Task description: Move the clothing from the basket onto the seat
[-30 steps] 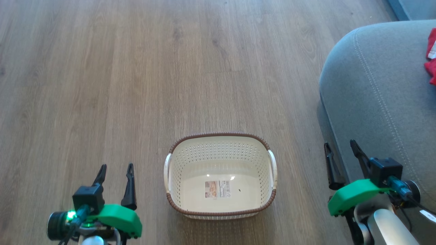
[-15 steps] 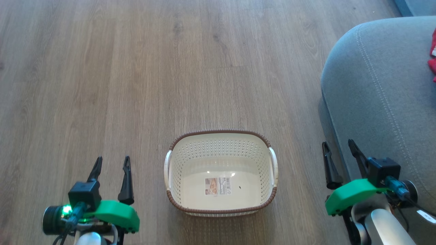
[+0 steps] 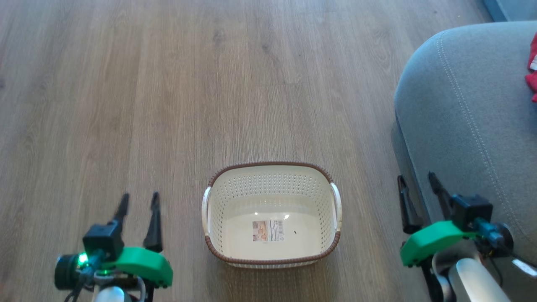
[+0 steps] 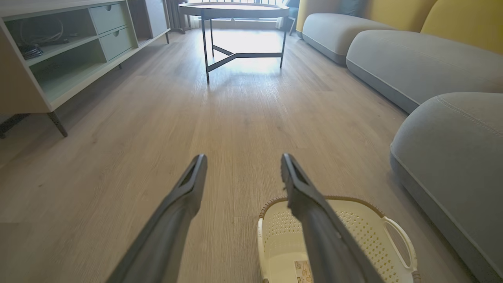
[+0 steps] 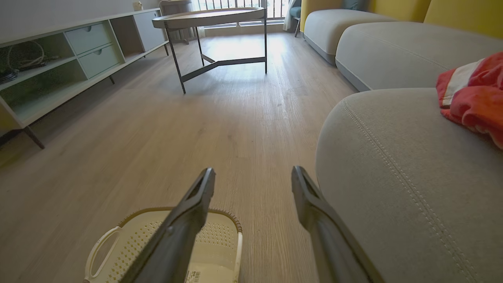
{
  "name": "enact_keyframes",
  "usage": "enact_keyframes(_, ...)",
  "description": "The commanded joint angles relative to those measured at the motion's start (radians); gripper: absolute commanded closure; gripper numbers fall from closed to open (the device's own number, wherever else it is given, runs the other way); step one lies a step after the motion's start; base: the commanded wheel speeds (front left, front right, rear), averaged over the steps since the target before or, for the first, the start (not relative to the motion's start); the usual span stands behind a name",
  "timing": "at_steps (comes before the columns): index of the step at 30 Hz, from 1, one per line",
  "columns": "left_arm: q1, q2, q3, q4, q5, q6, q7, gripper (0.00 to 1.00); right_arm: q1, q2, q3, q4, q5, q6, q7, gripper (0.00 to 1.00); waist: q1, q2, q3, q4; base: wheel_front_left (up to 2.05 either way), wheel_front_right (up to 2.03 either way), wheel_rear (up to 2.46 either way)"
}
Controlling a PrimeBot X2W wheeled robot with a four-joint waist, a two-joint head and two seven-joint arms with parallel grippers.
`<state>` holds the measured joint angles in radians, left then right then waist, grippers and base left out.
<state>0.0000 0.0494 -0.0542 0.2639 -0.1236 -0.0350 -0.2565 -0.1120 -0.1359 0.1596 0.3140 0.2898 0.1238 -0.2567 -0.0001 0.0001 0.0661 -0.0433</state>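
Red cloth with white trim, the clothing [image 3: 533,82], lies on top of the seat [image 3: 461,105] at your 2 o'clock in the head view, cut off by the picture's right edge. In the right wrist view you see it bunched up on the grey cushion, well back from the rounded, stitched corner. The basket [image 3: 272,164] stands upright on the wooden floor [image 3: 168,84] at your 6 o'clock, near the seat but apart from it. Its pale perforated inside is exposed down to the sticker label [image 3: 267,231] on the bottom. Your left gripper [image 3: 140,196] hangs at 8 o'clock, well to the left of the basket, with its two dark fingers spread apart and nothing between them. Your right gripper [image 3: 416,177] sits at 4 o'clock, between the basket and the seat, its fingers likewise parted and gripping nothing. Its outer finger is just beside the cushion's flank, and you cannot tell whether it touches. Farther off at 12 o'clock in the left wrist view stand a round table [image 4: 234,10] and, toward 10 o'clock, a low shelf unit [image 4: 59,51]
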Motion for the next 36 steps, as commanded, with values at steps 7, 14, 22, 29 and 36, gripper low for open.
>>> enact_keyframes(7, 0.015, -0.001, 0.006, 0.058, -0.037, -0.002, 0.013, 1.0, 0.023, 0.006, 0.003, 0.048, 0.035, 0.0, 0.008, 1.0, 0.0001, -0.0001, -0.002, 0.001, 0.0, 0.0, 0.0)
enact_keyframes(14, 0.009, -0.001, 0.015, 0.052, -0.12, -0.008, 0.032, 1.0, 0.021, 0.007, -0.009, 0.042, 0.113, 0.001, 0.026, 1.0, 0.0001, -0.0001, -0.005, 0.003, 0.0, 0.0, 0.0)
enact_keyframes(22, 0.003, -0.001, 0.023, 0.047, -0.204, -0.013, 0.052, 1.0, 0.02, 0.009, -0.021, 0.035, 0.189, 0.001, 0.044, 1.0, 0.0001, -0.0001, -0.009, 0.006, 0.0, 0.0, 0.0)
enact_keyframes(29, -0.004, -0.001, 0.032, 0.042, -0.287, -0.018, 0.072, 1.0, 0.019, 0.012, -0.034, 0.028, 0.265, 0.001, 0.063, 1.0, 0.0001, -0.0001, -0.012, 0.008, 0.0, 0.0, 0.0)
enact_keyframes(36, -0.011, -0.001, 0.041, 0.038, -0.37, -0.024, 0.093, 1.0, 0.019, 0.015, -0.048, 0.021, 0.341, 0.002, 0.081, 1.0, 0.0001, -0.0001, -0.016, 0.011, 0.0, 0.0, 0.0)
